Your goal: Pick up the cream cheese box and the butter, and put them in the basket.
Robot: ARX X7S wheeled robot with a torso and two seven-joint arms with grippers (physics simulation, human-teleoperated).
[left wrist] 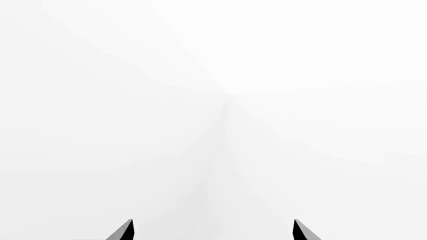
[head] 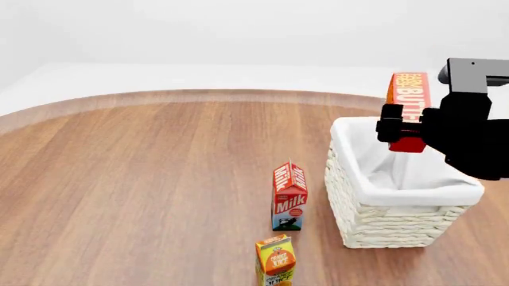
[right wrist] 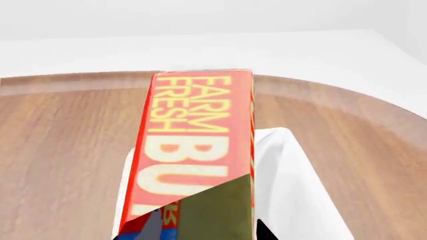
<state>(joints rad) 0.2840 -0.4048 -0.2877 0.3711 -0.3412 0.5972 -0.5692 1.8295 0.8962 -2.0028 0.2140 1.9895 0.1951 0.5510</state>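
Note:
My right gripper (head: 402, 131) is shut on the butter (head: 410, 89), a red-orange box with yellow lettering. It holds the box upright by its lower end, above the far side of the white wicker basket (head: 390, 229). In the right wrist view the butter (right wrist: 193, 130) fills the middle between the fingers of the right gripper (right wrist: 190, 235), and the basket's white liner (right wrist: 287, 175) lies below it. My left gripper (left wrist: 213, 227) is open, its two fingertips wide apart with nothing but blank white between them; it is outside the head view. The cream cheese box is out of view.
A red milk carton (head: 289, 190) stands just left of the basket. An orange juice carton (head: 275, 262) stands nearer me at the bottom edge. The round wooden table (head: 143, 179) curves away to a white floor beyond.

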